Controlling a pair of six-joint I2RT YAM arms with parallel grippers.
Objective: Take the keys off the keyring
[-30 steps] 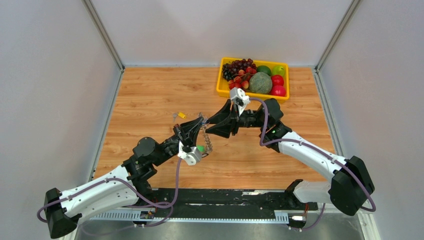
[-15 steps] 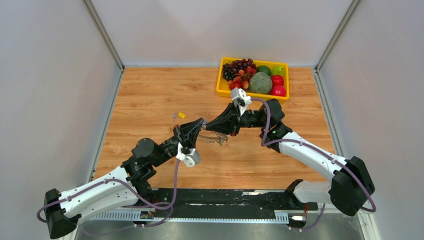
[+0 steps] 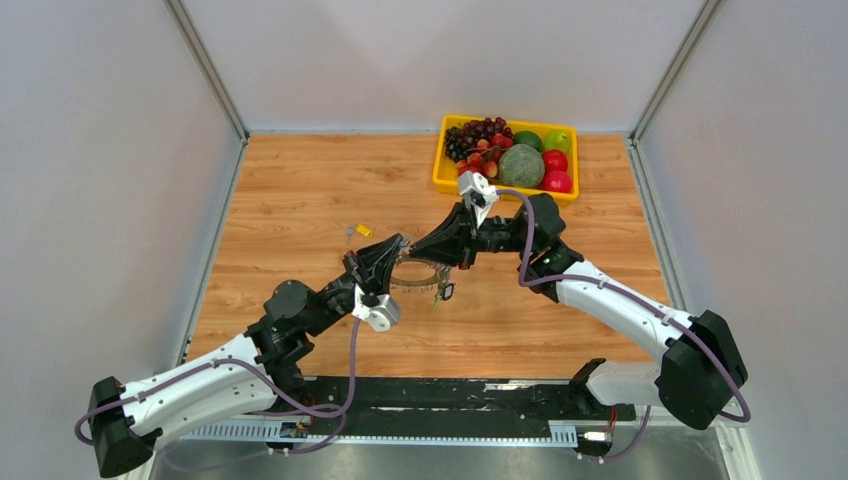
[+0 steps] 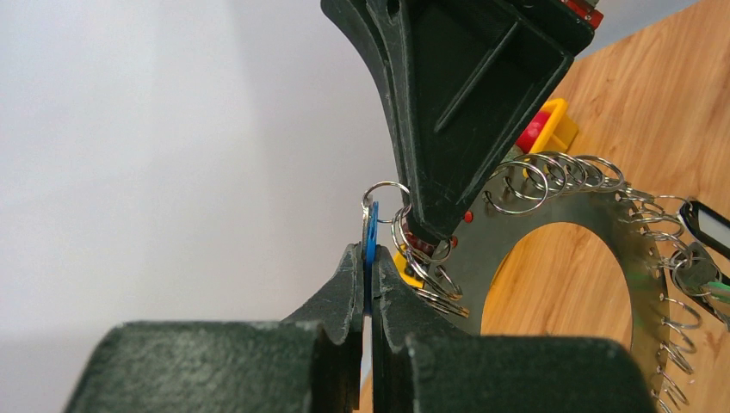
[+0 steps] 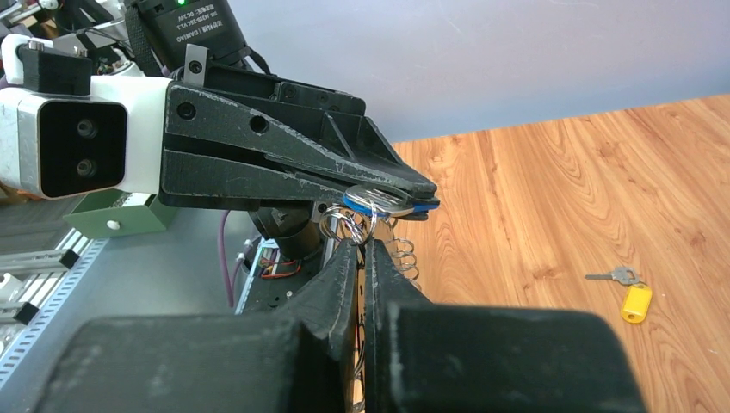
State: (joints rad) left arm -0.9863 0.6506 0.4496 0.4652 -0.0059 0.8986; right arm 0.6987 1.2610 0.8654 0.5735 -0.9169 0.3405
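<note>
Keyring (image 4: pixel 564 208) is swinging up from dangling to flat, hanging over the tabletop's middle. Right gripper (image 5: pixel 362 245) is now pinching a rim loop (image 5: pixel 344 225), and left gripper (image 4: pixel 368 258) is clamping the blue key (image 4: pixel 369 228). Next up, I reckon: a careful pull apart, working that key off.

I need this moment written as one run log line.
left gripper: shut on blue key | right gripper: shut on keyring rim | keyring: held above table | yellow key: loose on table
</note>
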